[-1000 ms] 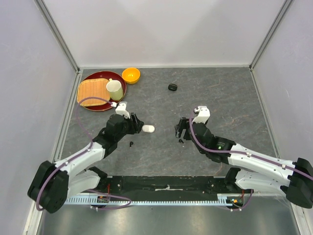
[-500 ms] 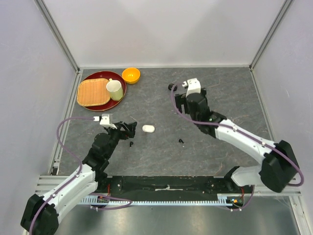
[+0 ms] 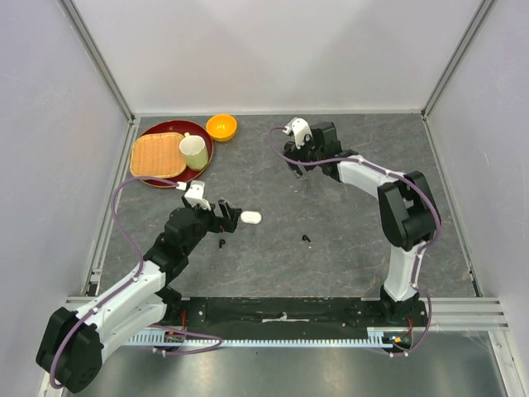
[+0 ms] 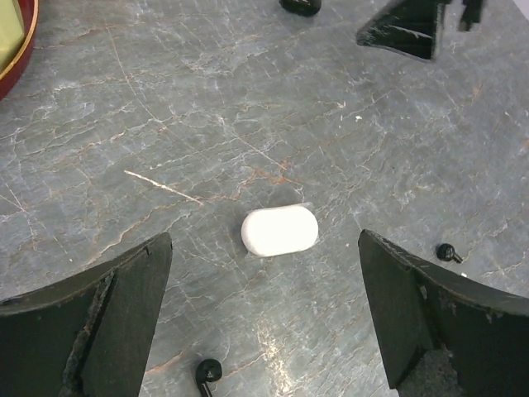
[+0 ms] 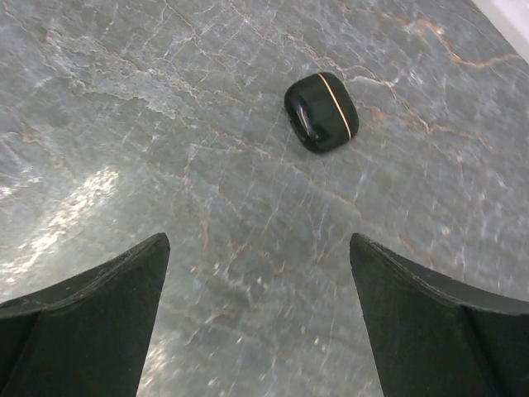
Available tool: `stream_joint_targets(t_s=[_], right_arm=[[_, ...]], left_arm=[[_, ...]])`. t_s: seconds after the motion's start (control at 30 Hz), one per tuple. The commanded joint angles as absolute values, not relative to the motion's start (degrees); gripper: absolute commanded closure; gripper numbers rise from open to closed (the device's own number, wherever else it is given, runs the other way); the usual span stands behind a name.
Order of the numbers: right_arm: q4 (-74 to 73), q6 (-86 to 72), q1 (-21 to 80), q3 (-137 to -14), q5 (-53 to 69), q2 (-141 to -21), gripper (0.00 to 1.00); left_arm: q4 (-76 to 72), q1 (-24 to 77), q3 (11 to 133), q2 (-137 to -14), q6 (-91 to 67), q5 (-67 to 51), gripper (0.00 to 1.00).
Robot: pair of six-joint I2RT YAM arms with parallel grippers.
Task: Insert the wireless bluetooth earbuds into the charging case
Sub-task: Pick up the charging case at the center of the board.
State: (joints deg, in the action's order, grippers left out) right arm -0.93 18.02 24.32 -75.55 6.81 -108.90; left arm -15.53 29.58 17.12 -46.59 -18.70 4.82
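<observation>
My left gripper (image 3: 225,217) is spread wide and empty, facing the white charging case (image 4: 280,231), with two black earbuds (image 4: 449,252) lying loose near it. My right gripper (image 5: 258,240), equally spread, holds nothing; the black case (image 5: 321,112) lies just ahead.

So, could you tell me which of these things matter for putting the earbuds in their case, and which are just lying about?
For the job:
- white case, shut
- black case, shut
- black earbud
- second black earbud

Just lying about:
- red plate
- woven mat
- cup
- orange bowl
</observation>
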Motion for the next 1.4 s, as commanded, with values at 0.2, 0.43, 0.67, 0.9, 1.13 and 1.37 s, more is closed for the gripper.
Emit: stream_joint_targets(t_s=[0.2, 0.43, 0.67, 0.9, 1.13, 1.37], right_arm=[[-6.23, 30.84, 17.84, -95.24, 26.43, -122.42, 0.05], [-10.99, 36.56, 17.31, -102.73, 28.92, -130.94, 0.07], [-12.48, 37.26, 17.31, -109.51, 26.55, -136.4, 0.12], [-13.79, 39.81, 17.31, -112.85, 24.61, -140.18, 0.16], [-15.47, 39.03, 17.4, -112.15, 24.87, -141.59, 0.27], [-17.14, 37.62, 17.49, -112.76, 26.1, -141.68, 0.45]], left_arm=[[-13.44, 28.57, 17.93, -43.24, -14.59, 4.31, 0.0], [-13.71, 28.04, 18.11, -44.73, -14.15, 3.87, 0.0], [-13.89, 27.25, 18.11, -46.49, -13.18, 3.78, 0.0], [-14.68, 26.37, 18.72, -48.78, -12.92, 2.55, 0.0], [-14.94, 25.75, 18.98, -50.1, -12.66, 1.58, 0.0], [-14.94, 25.66, 19.07, -50.62, -12.83, 1.14, 0.0]])
